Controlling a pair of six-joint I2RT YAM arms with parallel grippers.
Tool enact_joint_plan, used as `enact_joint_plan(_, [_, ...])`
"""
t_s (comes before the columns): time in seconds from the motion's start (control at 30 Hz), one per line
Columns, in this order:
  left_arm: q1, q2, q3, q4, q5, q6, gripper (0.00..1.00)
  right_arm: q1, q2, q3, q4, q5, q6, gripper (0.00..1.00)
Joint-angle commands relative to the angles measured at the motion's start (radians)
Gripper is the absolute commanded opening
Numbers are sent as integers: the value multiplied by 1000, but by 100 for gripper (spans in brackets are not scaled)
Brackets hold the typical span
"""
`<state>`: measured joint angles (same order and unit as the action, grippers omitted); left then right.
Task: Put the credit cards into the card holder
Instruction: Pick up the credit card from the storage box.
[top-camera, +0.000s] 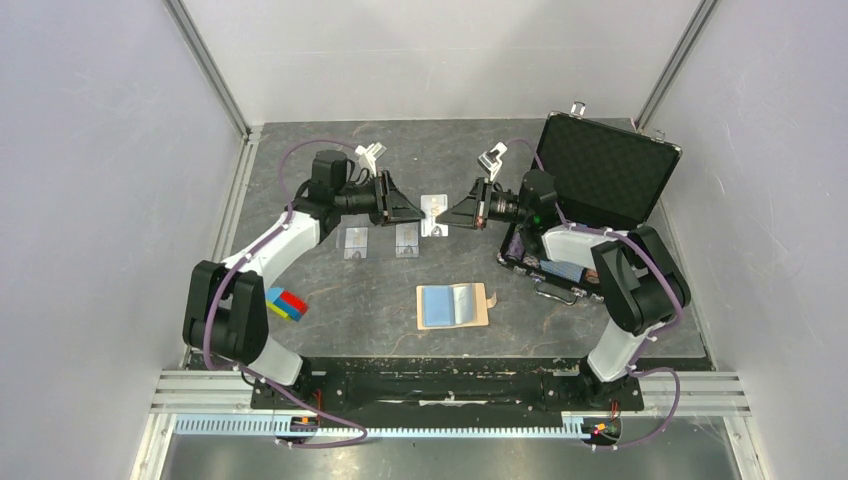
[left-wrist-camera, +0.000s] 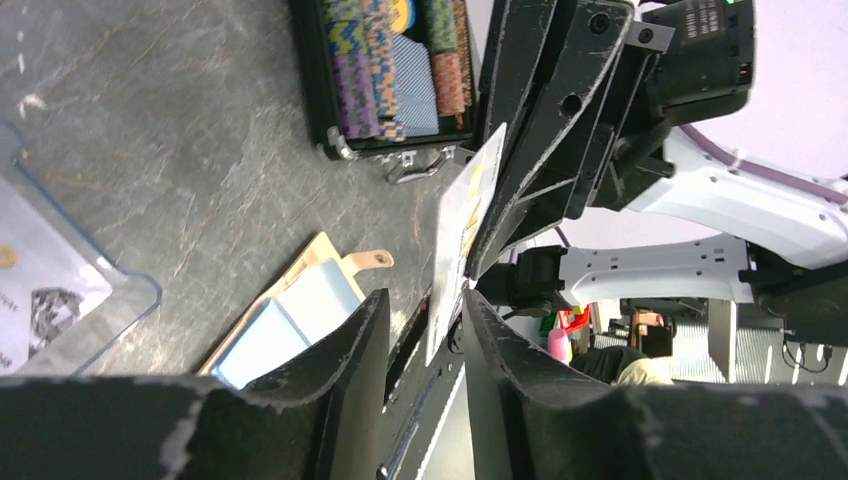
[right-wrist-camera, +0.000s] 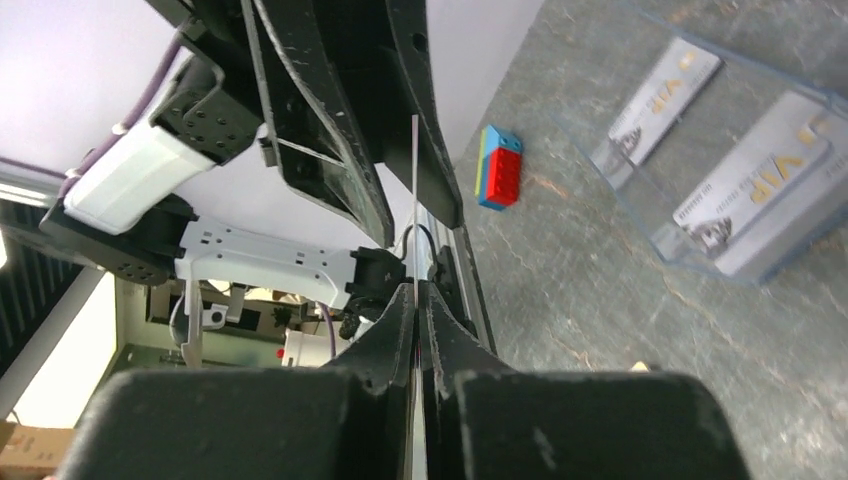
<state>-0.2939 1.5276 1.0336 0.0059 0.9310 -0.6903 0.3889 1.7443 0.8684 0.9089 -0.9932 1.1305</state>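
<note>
The right end effector (right-wrist-camera: 415, 296) is pressed together on a credit card (left-wrist-camera: 462, 230), pinching it edge-on so that it lies level in the air above the middle of the surface (top-camera: 330, 290). Facing it, the left end effector (left-wrist-camera: 425, 300) is spread. The card's free end sits in the gap between its fingers (left-wrist-camera: 365, 335), and from its own camera neither finger seems to touch the card. The two arms meet nose to nose over the far half of the surface, with the card bridging them.

Just on the left arm's side, two more cards (top-camera: 356, 241) lie flat, printed faces up, in a clear plastic tray (left-wrist-camera: 100, 250). Nearer the arm bases, the card holder (top-camera: 452, 305) lies opened out flat with its light blue pockets upward, its tan edge and snap tab toward the right. It is well apart from the held card.

A black case (top-camera: 600, 165) stands open by the right arm with rows of poker chips (left-wrist-camera: 385, 60) inside. Blue, red and yellow blocks (top-camera: 286, 302) sit beside the left arm.
</note>
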Motion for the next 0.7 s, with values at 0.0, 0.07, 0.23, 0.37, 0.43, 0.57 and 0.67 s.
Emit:
enact_joint_plan(0.0, [-15, -12, -1, -170, -65, 110, 40, 1, -82, -10, -310, 35, -235, 0])
enact_joint_plan(0.07, [-34, -9, 10, -262, -110, 164, 40, 4, -99, 1, -529, 80, -367, 0])
enact_joint_plan(0.23, [-118, 22, 54, -482, -277, 303, 39, 8, -134, -68, -661, 120, -452, 0])
enact_joint_plan(0.37, [-180, 61, 48, -575, -390, 316, 30, 30, -176, -154, -671, 137, -464, 0])
enact_joint_plan(0.43, [-197, 76, 22, -575, -402, 297, 25, 42, -200, -196, -671, 152, -459, 0])
enact_joint_plan(0.57, [-214, 96, -13, -575, -425, 280, 17, 70, -251, -273, -672, 191, -453, 0])
enact_joint_plan(0.67, [-225, 101, -24, -580, -448, 279, 13, 73, -274, -323, -675, 212, -453, 0])
